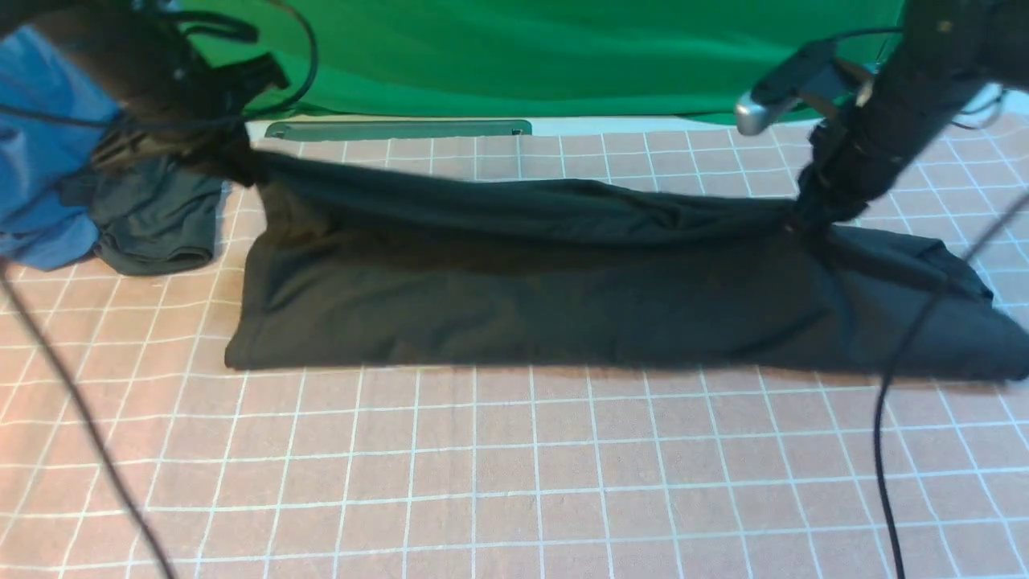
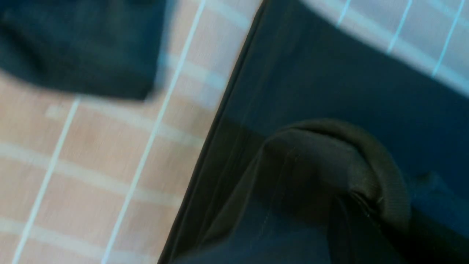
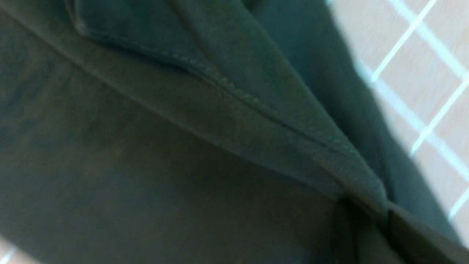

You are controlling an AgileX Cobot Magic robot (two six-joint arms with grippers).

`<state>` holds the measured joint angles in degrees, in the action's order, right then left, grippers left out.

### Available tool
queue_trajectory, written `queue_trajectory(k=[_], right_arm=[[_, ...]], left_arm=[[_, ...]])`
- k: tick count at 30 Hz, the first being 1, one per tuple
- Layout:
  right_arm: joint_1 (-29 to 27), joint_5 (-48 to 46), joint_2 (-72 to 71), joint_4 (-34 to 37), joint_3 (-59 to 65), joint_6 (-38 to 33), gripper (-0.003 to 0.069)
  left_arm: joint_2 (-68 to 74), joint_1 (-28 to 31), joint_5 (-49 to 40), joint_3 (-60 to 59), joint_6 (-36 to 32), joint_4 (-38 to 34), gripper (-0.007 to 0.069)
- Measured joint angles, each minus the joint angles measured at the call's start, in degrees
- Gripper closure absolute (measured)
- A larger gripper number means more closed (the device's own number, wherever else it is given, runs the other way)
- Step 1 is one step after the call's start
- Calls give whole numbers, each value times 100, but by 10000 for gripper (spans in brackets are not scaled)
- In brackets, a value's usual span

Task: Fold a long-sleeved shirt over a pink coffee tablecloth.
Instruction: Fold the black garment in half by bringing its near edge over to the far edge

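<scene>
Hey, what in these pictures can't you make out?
- Print on the long-sleeved shirt: shows in no view, likely folded under.
- Fingertips of the left gripper: front view, motion blur and gathered cloth, though the shirt pulls taut from it.
- Fingertips of the right gripper: front view, buried in gathered shirt; its wrist view is mostly shirt.
- Shirt's right end: cut off by the front view's edge.

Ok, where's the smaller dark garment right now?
Front view, far left: the smaller dark garment lies on the pink tablecloth, between the blue garment and the left end of the long-sleeved shirt.
</scene>
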<state>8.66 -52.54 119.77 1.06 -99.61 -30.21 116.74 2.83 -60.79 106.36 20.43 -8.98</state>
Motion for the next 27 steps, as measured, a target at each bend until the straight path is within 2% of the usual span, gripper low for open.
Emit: queue_trajectory(k=[4, 7, 8, 11, 14, 16, 19, 20, 21, 23, 27], right_arm=[[1, 146, 656, 0, -693, 64, 595], [1, 413, 971, -12, -951, 239, 566], [1, 511, 1028, -19, -973, 281, 537], [1, 608, 1059, -62, -1030, 456, 382], [9, 506, 961, -56, -1096, 906, 288], [47, 268, 816, 135, -1144, 1222, 323], [143, -16, 667, 987, -1176, 716, 524], [185, -58, 667, 1195, -1176, 583, 564], [207, -68, 653, 1329, -1176, 503, 578], [365, -128, 795, 2026, -1176, 153, 620], [639, -121, 1196, 2347, -1176, -17, 624]], left_arm=[[589, 0, -25, 680, 22, 21, 593], [885, 0, -65, 935, 22, 53, 593], [948, 0, -72, 969, 22, 66, 593], [1064, 0, -87, 999, 22, 99, 593], [1089, 0, 23, 1006, 22, 104, 593], [1089, 0, 167, 1030, 22, 110, 593], [1089, 0, 231, 1041, 22, 110, 593], [1089, 0, 231, 1041, 22, 110, 593], [1089, 0, 226, 1041, 22, 110, 593], [1089, 0, 211, 1041, 22, 115, 593], [1089, 0, 111, 1041, 22, 133, 593]])
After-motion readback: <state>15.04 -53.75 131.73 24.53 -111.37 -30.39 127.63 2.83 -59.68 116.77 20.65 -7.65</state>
